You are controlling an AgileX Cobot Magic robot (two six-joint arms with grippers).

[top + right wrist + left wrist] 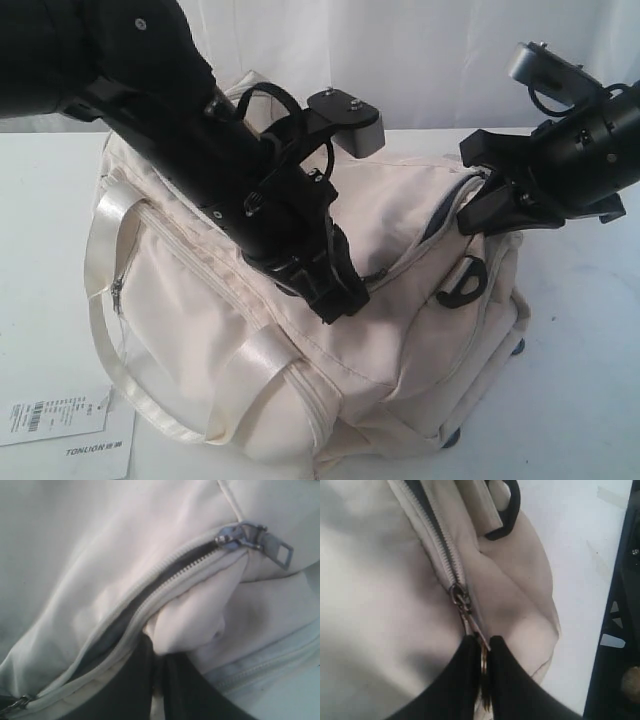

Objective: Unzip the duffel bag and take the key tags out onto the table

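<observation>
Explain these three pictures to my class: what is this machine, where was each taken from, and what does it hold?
A robot with two black arms, each ending in a pincer. One picture looks on from outside; two come from wrist cameras. A cream duffel bag lies on a white table, paper tags beside it. The left pincer is shut on the zip pull; the right pincer pinches the bag's fabric beside the partly open zip. No key tags show.

- Left arm (150,90): matte black tubular casing, dotted with pale screw heads.
- Cable (268,87): black, looped at the wrist.
- Left wrist camera (362,130): silver-grey block, carried on a black two-screw bracket.
- Right arm (590,150): black cylindrical joint.
- Fingers (465,680): plain black, tapered.
</observation>
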